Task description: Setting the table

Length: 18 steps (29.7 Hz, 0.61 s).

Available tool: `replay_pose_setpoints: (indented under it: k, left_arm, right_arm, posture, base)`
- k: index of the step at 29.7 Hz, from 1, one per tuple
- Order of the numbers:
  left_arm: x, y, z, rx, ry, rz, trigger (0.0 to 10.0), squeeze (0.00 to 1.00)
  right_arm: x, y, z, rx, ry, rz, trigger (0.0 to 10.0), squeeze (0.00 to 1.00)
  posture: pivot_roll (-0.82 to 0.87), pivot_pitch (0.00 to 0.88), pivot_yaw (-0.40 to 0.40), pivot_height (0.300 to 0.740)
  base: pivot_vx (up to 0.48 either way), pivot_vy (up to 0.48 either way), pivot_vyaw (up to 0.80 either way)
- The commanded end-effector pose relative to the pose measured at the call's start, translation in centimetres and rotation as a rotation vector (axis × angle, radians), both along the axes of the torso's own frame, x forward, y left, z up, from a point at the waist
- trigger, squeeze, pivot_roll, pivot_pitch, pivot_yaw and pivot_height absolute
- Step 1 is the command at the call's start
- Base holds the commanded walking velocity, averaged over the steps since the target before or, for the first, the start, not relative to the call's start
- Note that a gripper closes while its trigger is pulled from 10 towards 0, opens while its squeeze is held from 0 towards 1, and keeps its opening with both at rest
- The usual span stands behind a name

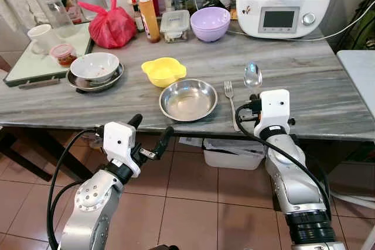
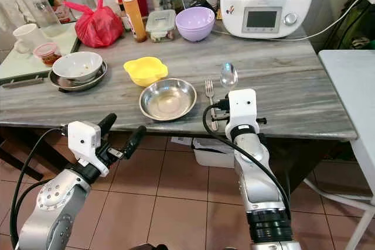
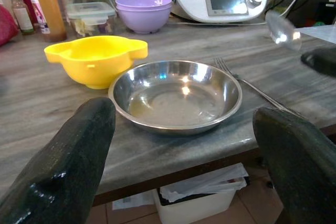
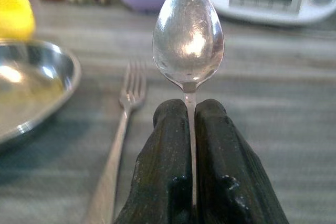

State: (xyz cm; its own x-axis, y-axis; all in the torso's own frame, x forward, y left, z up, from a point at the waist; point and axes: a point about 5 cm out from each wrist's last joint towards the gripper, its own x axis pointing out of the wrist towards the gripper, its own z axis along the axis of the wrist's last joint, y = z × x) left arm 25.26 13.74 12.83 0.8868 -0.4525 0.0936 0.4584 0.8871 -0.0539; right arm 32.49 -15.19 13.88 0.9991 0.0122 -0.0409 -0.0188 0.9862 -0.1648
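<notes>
Place setting partly laid, by look of it. Shiny round steel plate point(image 1: 188, 99) sits near front edge of grey streaked stone table point(image 1: 310, 80). Slim metal fork point(image 1: 231, 102) lies just beside plate, on robot's right. Spoon point(image 1: 253, 76), polished oval bowl, not yet down: right hand point(image 4: 191, 129) pinches its thin handle between 2 matte black fingers, just right of fork, seemingly above table. Left hand point(image 1: 152, 135) spread wide, empty, in front of table edge. Glossy yellow plastic bowl point(image 1: 164, 71) behind plate.
</notes>
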Motion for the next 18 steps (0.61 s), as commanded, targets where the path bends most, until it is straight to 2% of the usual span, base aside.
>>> replay_pose_setpoints:
  k: [1,12,18]
  left_arm:
    - [-0.2,0.2,0.2,0.006,0.001,-0.015,10.0,0.00]
    - [-0.6,-0.7,0.2,-0.006,0.020,-0.088,10.0,0.00]
    - [-1.0,-1.2,0.0,-0.005,0.038,-0.144,10.0,0.00]
  right_arm:
    - [0.5,0.1,0.3,0.003,0.011,0.010,10.0,0.00]
    - [1.6,-0.4,0.3,0.002,0.067,-0.002,10.0,0.00]
    - [1.9,-1.2,0.3,0.021,0.085,-0.037,10.0,0.00]
  posture:
    - [-0.11,0.131,0.106,0.740]
    - [-0.12,0.139,0.106,0.740]
    - [-0.12,0.144,0.110,0.740]
  base:
    - [0.000,0.000,0.00]
    - [0.000,0.000,0.00]
    - [0.000,0.000,0.00]
